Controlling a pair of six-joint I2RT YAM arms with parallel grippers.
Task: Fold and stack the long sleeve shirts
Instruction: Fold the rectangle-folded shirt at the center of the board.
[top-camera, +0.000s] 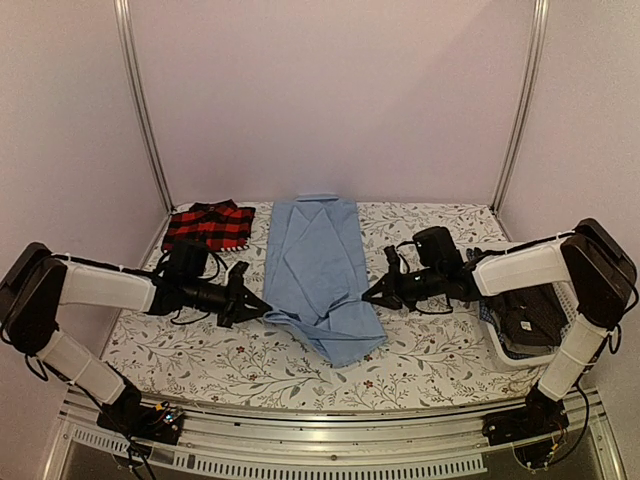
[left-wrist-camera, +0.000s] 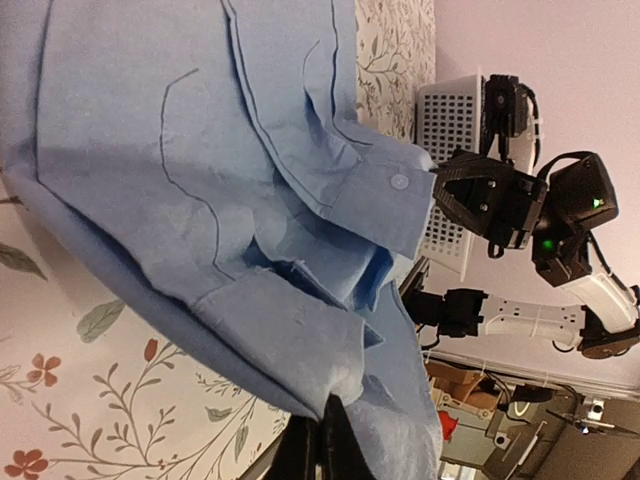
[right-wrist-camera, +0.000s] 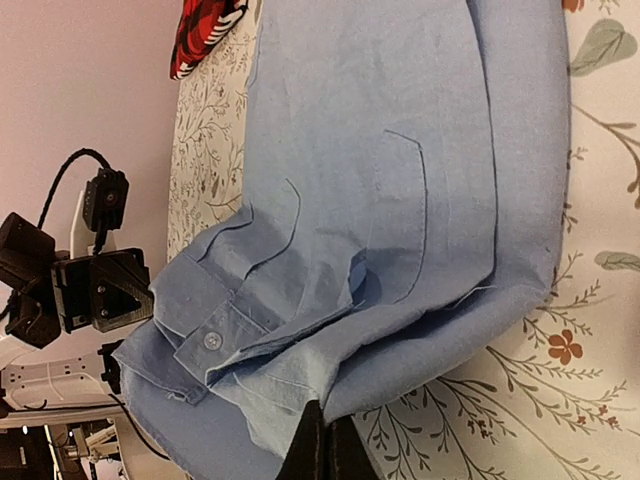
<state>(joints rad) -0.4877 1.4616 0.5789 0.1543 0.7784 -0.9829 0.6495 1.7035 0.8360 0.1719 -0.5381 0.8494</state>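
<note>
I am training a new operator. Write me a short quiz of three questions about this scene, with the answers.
1. Fill in: the white basket stands beside the ___ arm.
2. True or false: the red plaid shirt lies at the far left corner of the table.
3. What do the left pincer and the right pincer grip?
A. the blue shirt
B. the basket
C. the plaid shirt
Key: 1 right; 2 true; 3 A.
</note>
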